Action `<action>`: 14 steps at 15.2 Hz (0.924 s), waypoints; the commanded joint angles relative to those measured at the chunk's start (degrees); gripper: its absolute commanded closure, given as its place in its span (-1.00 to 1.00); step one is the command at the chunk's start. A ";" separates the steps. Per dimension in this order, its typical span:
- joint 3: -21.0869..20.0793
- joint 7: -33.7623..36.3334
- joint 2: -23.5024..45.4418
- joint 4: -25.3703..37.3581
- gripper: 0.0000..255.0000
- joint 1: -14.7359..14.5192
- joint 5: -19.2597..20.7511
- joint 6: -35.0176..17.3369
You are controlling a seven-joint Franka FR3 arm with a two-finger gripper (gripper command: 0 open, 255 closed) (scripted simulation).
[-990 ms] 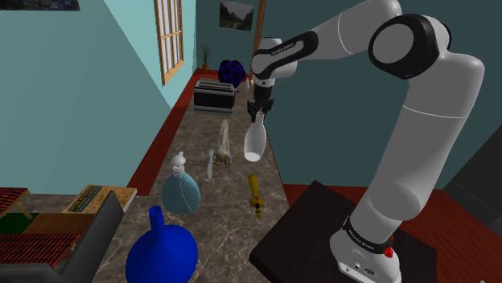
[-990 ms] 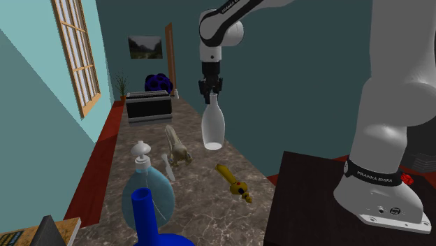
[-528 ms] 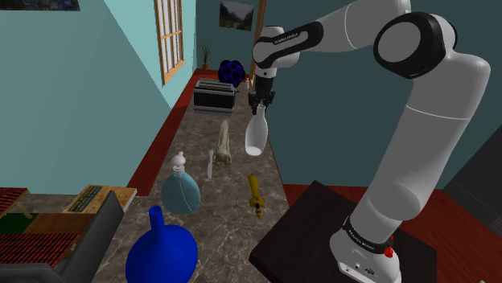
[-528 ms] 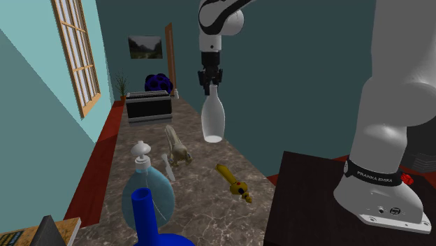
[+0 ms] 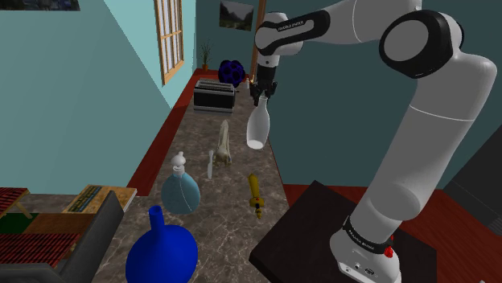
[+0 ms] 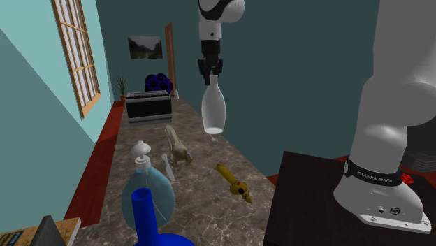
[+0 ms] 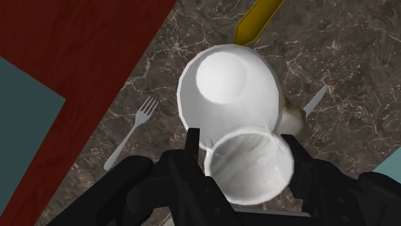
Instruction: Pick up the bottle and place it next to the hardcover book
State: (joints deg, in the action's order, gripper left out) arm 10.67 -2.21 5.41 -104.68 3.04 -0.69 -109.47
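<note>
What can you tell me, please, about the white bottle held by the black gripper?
The plain white bottle has a slim neck widening to a rounded body with a flat base. It hangs upright, neck up, above the marbled brown counter, touching nothing but the black gripper, which is shut on the top of its neck. In the wrist view its open mouth looks thin-walled and slightly translucent.
</note>
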 commanded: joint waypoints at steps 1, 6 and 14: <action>-0.01 0.05 -0.07 1.36 1.00 -0.02 0.01 1.42; 0.00 0.09 -0.45 4.74 1.00 -0.02 0.10 5.18; 0.04 0.07 -0.40 10.97 1.00 0.03 0.10 11.36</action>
State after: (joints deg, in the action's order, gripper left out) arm 10.75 -2.24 5.02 -94.65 3.12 -0.60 -99.06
